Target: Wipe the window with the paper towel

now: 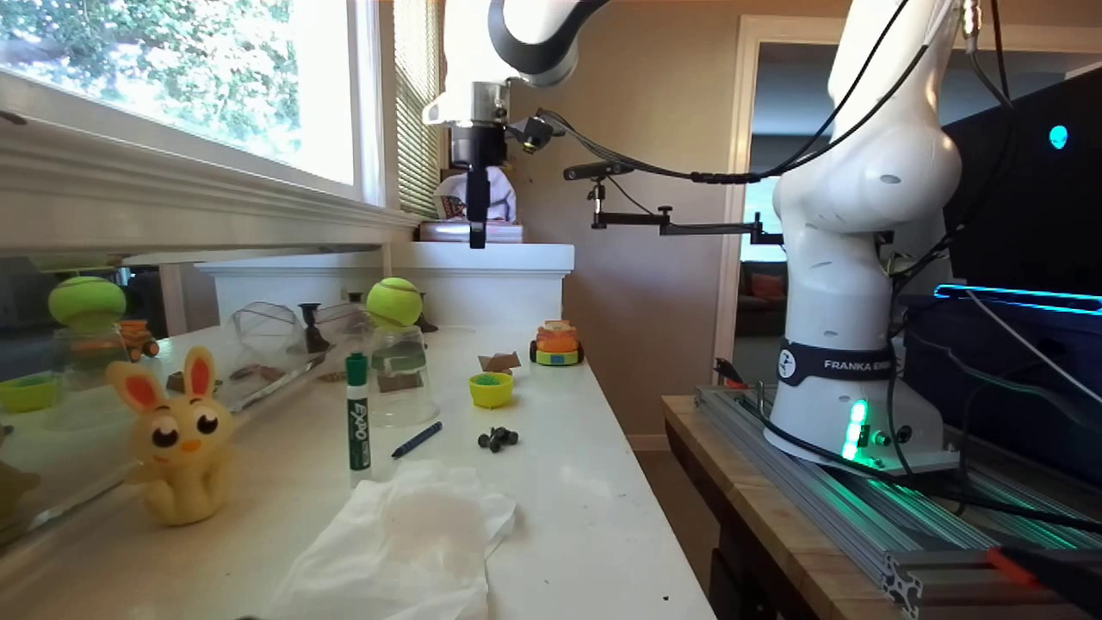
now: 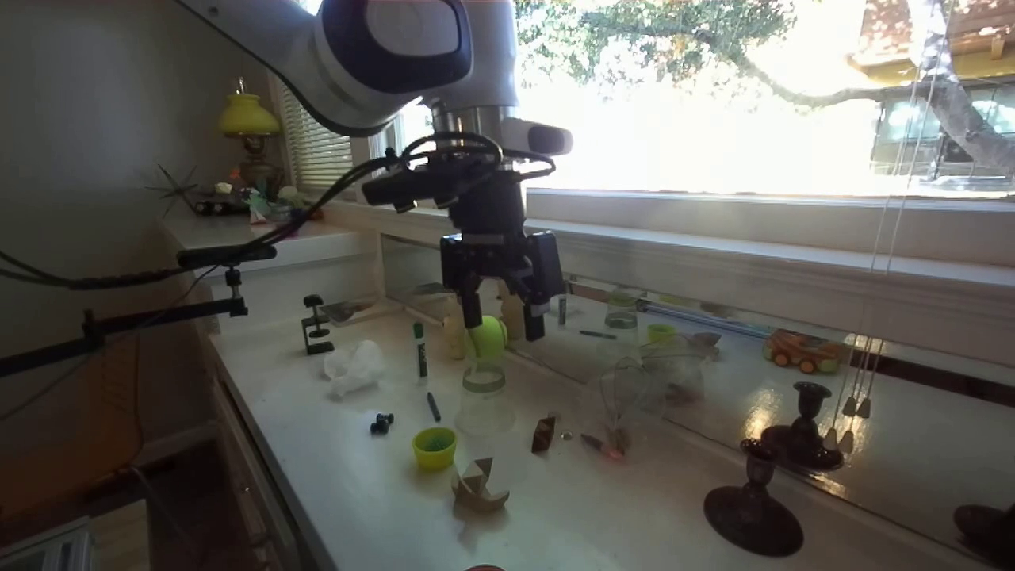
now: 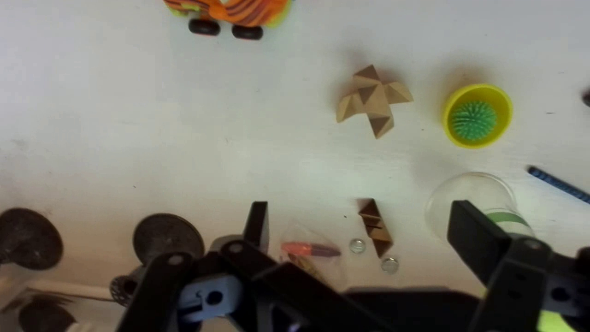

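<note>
Crumpled and white, the paper towel (image 1: 405,542) lies on the countertop at the near end in an exterior view; its other end of view shows it (image 2: 354,367) beside the green marker. It is outside the wrist view. The window (image 1: 215,95) rises behind the counter, with foliage through the glass (image 2: 674,119). My gripper (image 2: 504,327) hangs above the counter, pointing down, apart from both towel and window. In the wrist view the fingers of the gripper (image 3: 358,216) stand wide apart with nothing held between them.
Below are a tennis ball (image 1: 395,303) on a clear cup (image 1: 400,383), a yellow bowl (image 3: 478,115), wooden pieces (image 3: 374,101) and dark candle holders (image 2: 753,507). A marker (image 1: 357,413) and bunny figure (image 1: 185,443) stand near the towel. A mirror (image 2: 912,444) lines the counter's back.
</note>
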{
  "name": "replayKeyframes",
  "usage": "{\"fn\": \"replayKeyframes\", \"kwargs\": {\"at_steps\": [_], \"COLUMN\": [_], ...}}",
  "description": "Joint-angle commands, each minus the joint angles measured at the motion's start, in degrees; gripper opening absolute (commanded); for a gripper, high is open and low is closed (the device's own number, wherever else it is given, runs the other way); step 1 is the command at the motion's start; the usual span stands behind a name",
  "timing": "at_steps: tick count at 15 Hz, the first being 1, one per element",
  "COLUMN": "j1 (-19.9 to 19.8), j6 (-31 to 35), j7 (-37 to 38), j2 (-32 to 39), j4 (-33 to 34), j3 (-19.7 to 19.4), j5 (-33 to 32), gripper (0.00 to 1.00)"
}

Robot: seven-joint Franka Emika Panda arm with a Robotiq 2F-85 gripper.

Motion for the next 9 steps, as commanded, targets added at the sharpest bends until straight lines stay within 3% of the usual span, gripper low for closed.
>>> {"fn": "replayKeyframes", "kwargs": {"at_steps": [1,6,9], "j1": [2.9,6.2,5.9], "j6": [2.3,-0.8,0.3], "j7": [-5.0,-7.9,-5.9], "j2": [1.2,3.6,3.3], "j4": [0.1,1.2,0.2], "j3": [0.9,3.4,4.4], "j5": [6.0,10.4,8.1], "gripper": [1.0,1.0,1.0]}}
